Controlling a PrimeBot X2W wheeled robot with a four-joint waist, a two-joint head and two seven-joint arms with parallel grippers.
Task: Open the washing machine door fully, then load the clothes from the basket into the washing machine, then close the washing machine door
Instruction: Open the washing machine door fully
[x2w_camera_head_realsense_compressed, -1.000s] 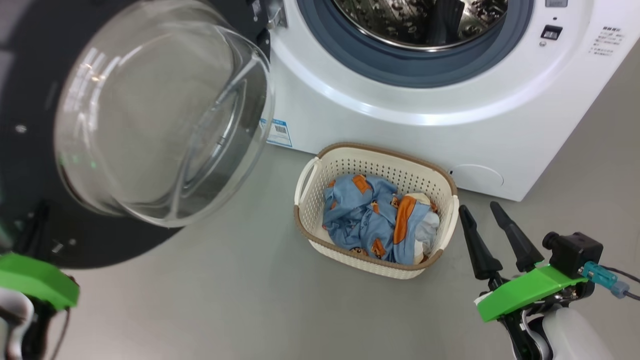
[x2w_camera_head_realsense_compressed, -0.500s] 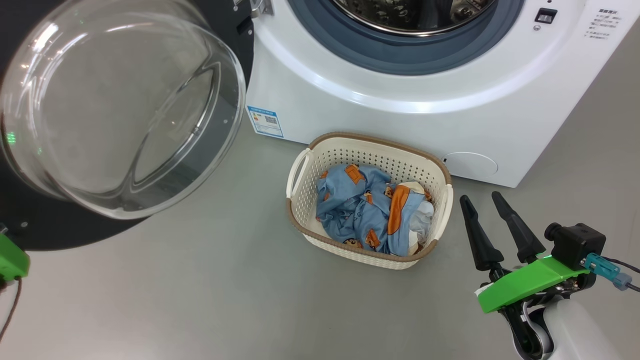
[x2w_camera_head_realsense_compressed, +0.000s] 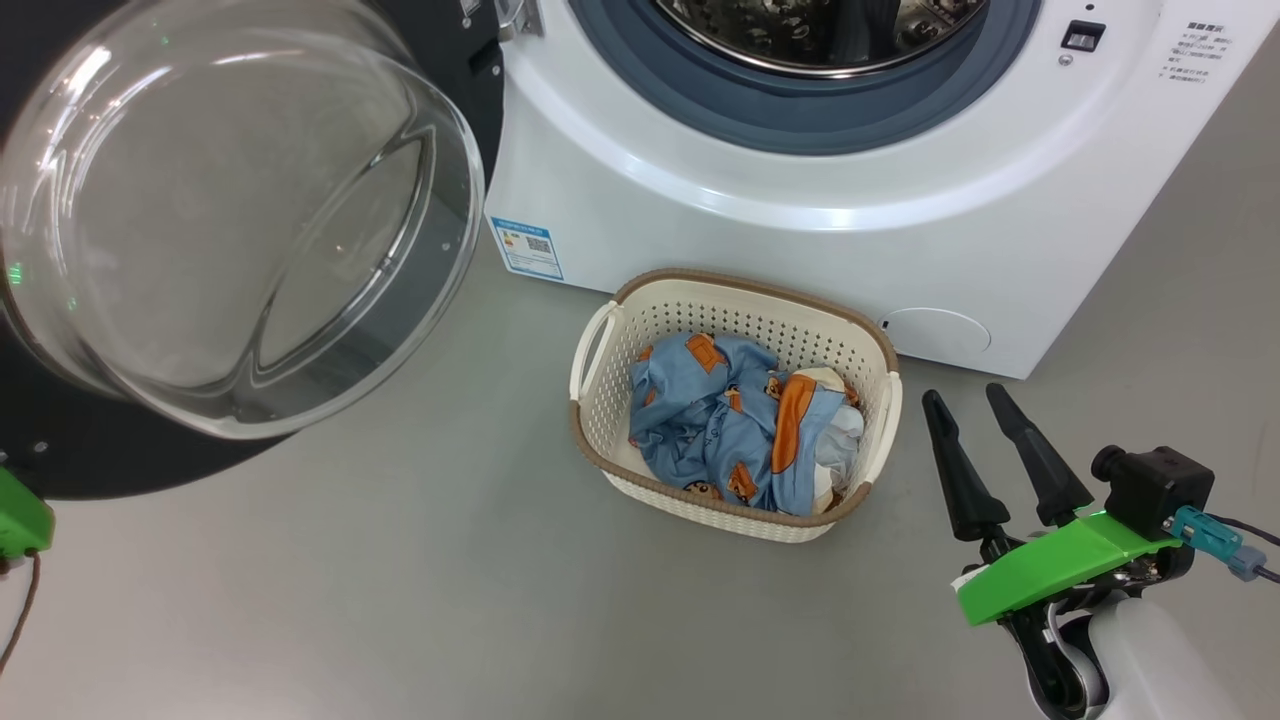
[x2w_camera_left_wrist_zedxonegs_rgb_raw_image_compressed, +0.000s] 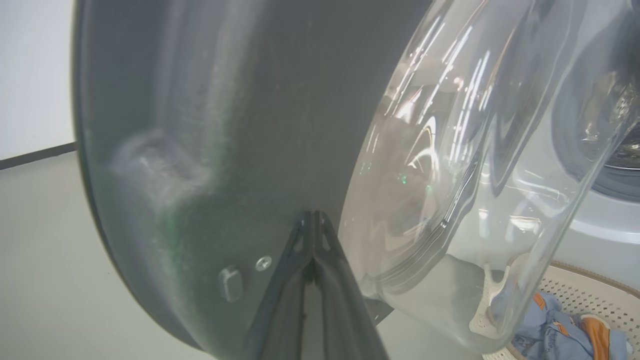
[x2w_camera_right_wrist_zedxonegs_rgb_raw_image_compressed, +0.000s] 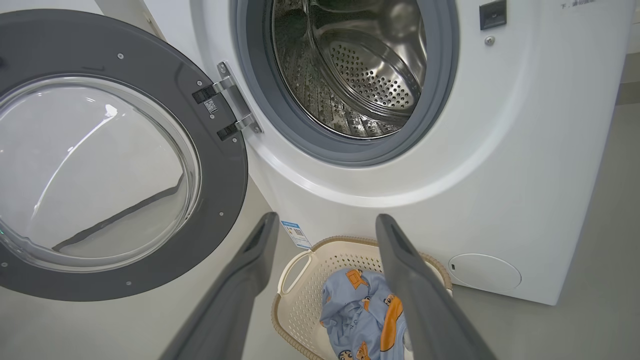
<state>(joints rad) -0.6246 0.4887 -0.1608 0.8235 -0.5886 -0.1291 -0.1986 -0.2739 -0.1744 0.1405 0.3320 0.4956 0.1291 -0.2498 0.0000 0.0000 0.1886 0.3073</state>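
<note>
Aiming at the big round black glass door (x2w_camera_head_realsense_compressed: 240, 210) at ten o'clock, the left gripper (x2w_camera_left_wrist_zedxonegs_rgb_raw_image_compressed: 312, 217) keeps fingers pressed together for pushing — the right gripper (x2w_camera_head_realsense_compressed: 962, 396) spreads fingers at four o'clock, ready for blue cloth clothes (x2w_camera_head_realsense_compressed: 720, 430) in the cream plastic basket (x2w_camera_head_realsense_compressed: 600, 350).

Smooth grey floor (x2w_camera_head_realsense_compressed: 450, 600), white wall (x2w_camera_left_wrist_zedxonegs_rgb_raw_image_compressed: 30, 75)

right pincer (x2w_camera_head_realsense_compressed: 963, 392): dark tapered fingers (x2w_camera_head_realsense_compressed: 958, 470) | green bracket (x2w_camera_head_realsense_compressed: 1050, 572) | white forearm (x2w_camera_head_realsense_compressed: 1150, 665) | teal plug (x2w_camera_head_realsense_compressed: 1200, 537)

washing machine (x2w_camera_head_realsense_compressed: 760, 230) mouth unblocked, door (x2w_camera_head_realsense_compressed: 230, 210) swung aside, basket (x2w_camera_head_realsense_compressed: 760, 318) open-topped
</note>
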